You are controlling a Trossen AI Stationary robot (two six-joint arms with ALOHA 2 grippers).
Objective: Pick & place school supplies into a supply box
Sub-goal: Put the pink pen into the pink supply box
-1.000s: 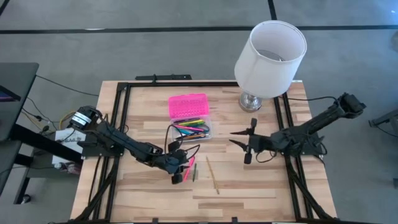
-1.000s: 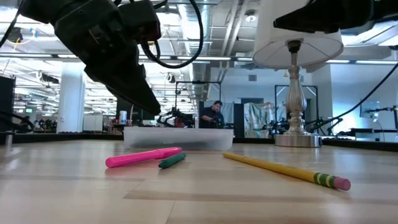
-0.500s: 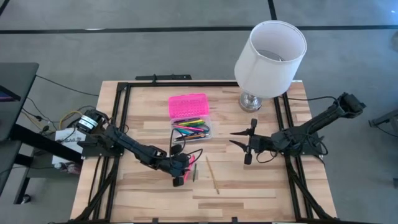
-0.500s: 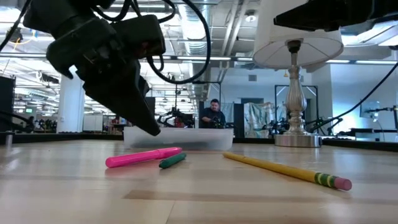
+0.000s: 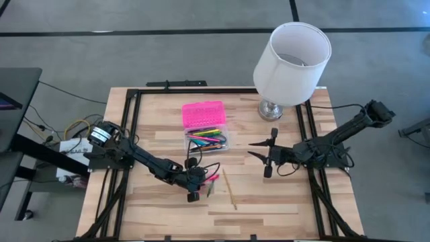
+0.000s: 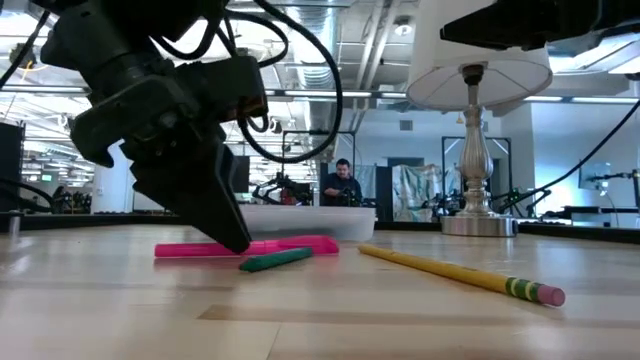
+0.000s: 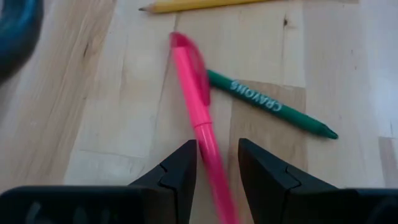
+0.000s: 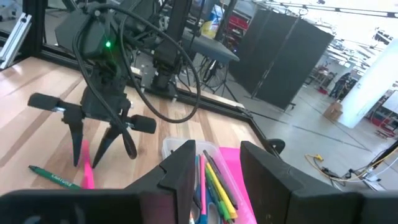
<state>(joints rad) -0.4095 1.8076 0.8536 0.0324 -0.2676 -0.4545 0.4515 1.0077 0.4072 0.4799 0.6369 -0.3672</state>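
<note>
Tabletop (image 5: 269, 202) is pale butcher-block wood, visible grain and plank seams, framed by black rails.

Left hand (image 5: 195, 190) is low over the front-middle of the tabletop, fingers (image 7: 180, 171) straddling a pink marker (image 7: 198, 99). We see the marker running between the 2 dark fingers in the left wrist view, jaws narrow around it; we cannot tell if the pads actually touch it. The marker is smooth glossy plastic, round barrel, rounded cap end. In the low view it lies flat on the wood.

Green crayon (image 7: 268, 104) lies just beside the marker, crossing under its cap end. Paper wrap, white print reads "CRAYONS", pointed tip.

Yellow pencil (image 6: 460, 271) lies apart to the right of those 2, hexagonal wood barrel, green-striped ferrule, pink eraser.

Supply box (image 5: 207, 139) sits behind the left hand toward tabletop centre: clear plastic base holding several coloured pens and pencils, bright pink lid (image 5: 203, 113) flipped open behind it, textured in a fine grid.

Right hand (image 5: 259, 148) hangs over the right-middle of the tabletop, well apart from the supplies, fingers part open, holding nothing.

White lamp (image 5: 292, 55) stands at the back right: smooth drum shade, shiny turned-metal stem and round base.

A person (image 6: 344, 183) is in the room far behind the tabletop in the low view.
</note>
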